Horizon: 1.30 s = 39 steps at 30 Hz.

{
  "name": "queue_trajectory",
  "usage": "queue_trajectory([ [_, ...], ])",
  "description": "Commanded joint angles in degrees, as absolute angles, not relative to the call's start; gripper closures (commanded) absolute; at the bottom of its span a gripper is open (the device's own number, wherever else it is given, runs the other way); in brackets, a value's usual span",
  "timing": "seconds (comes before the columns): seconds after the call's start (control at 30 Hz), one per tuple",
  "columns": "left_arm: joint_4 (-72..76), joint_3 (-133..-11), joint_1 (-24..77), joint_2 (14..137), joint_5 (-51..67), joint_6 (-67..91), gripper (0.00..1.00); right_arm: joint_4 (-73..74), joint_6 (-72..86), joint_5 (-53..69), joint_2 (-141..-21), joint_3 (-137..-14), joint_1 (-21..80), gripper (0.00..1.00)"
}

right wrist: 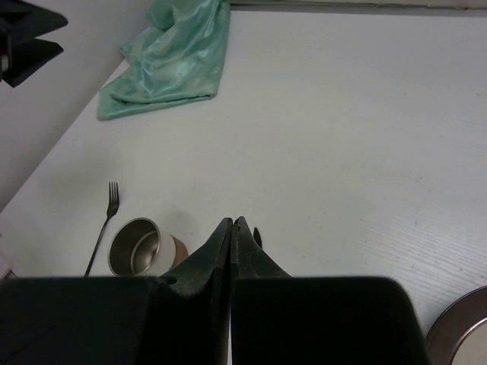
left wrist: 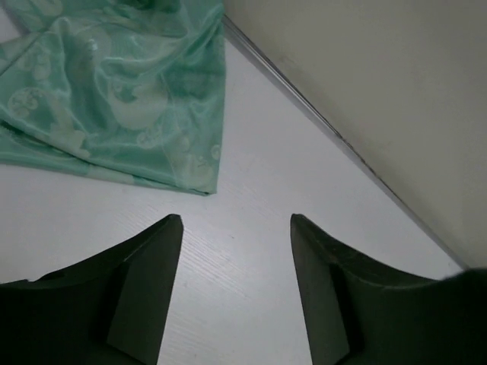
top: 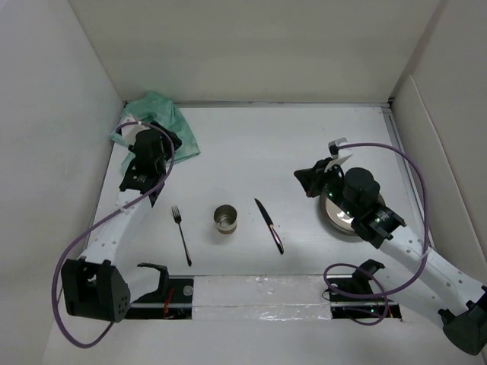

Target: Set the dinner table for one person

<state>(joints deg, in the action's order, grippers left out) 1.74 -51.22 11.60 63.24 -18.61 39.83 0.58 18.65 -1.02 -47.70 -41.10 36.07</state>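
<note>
The white dinner table holds a fork, a metal cup and a dark knife in a row near the front. A metal plate lies at the right, partly hidden under my right arm. My right gripper is shut and empty, above the table left of the plate; its wrist view shows the shut gripper, the cup, the fork and the knife tip. My left gripper is open and empty at the green cloth's near edge.
A crumpled green patterned cloth lies in the back left corner; it shows at the upper left of the left wrist view, just beyond the open gripper. White wall panels enclose the table. A taped strip runs along the front edge.
</note>
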Motion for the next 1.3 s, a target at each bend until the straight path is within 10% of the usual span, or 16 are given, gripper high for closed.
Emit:
queue_trajectory([
  [0.0,3.16,-54.14,4.16,67.93,-14.38,41.66,0.42,-2.29,18.90,-0.44,-47.55,-40.08,36.82,1.00],
  [0.1,4.13,-55.54,-5.34,73.81,-6.79,42.45,0.39,-1.75,18.98,-0.44,-46.85,-39.47,36.83,1.00],
  [0.23,1.85,-58.70,-8.35,81.46,-11.85,39.82,0.67,-2.38,19.34,-0.44,-46.23,-37.88,36.83,0.92],
  [0.4,0.18,-64.42,-8.88,91.92,-13.54,40.25,0.74,-2.63,19.42,-0.88,-45.44,-36.92,36.83,0.83],
  [0.93,1.41,-65.56,-13.36,101.95,-13.98,44.65,0.53,-1.05,20.48,-1.23,-46.49,-36.65,37.35,0.69],
  [1.27,0.79,-65.75,-13.36,104.50,-15.38,46.31,0.57,-3.16,20.83,-0.96,-48.96,-36.39,37.35,0.69],
])
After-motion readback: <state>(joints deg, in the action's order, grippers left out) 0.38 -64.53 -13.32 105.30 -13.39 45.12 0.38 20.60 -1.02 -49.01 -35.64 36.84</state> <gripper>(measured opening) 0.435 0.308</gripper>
